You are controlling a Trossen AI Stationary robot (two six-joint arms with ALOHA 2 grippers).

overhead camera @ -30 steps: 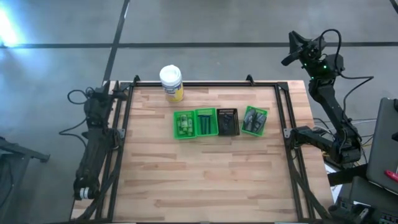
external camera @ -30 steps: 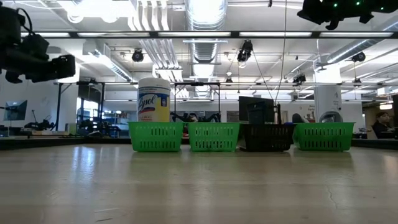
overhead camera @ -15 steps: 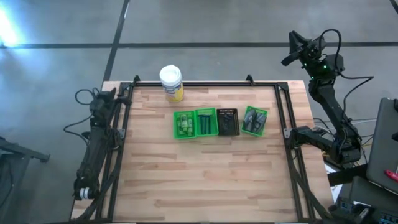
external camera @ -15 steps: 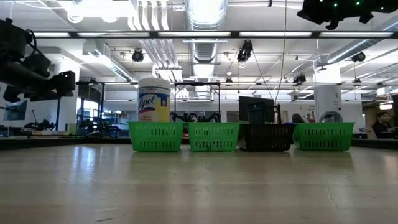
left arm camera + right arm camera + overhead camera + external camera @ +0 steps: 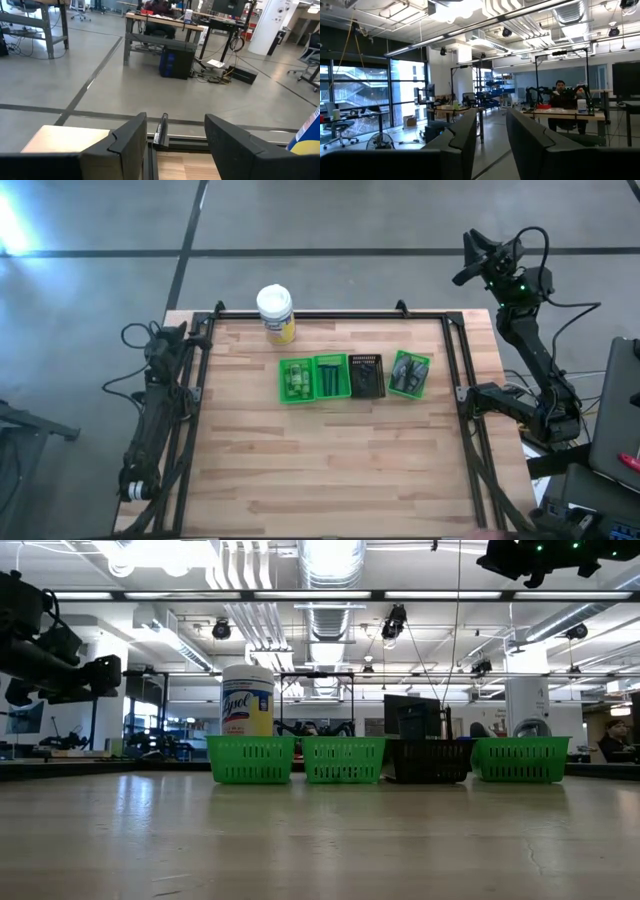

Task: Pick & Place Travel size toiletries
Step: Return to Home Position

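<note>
Green bottles (image 5: 295,380) visible only from above. My left jaws, right jaws: far bench (image 5: 330,465) corners, apart, empty.

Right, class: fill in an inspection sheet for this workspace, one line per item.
Surface: pale wooden plank table, dark frame.
Job's things: small toiletries lie in green plastic mesh bins; contents of black plastic mesh bin unclear.
Clutter: white-lidded, yellow-labelled jar at far edge.
End effectors: left end effector open at left edge; right end effector open, raised beyond far right corner.
Cables: dark cables beside both arms.
Surroundings: workshop hall; seated person.
</note>
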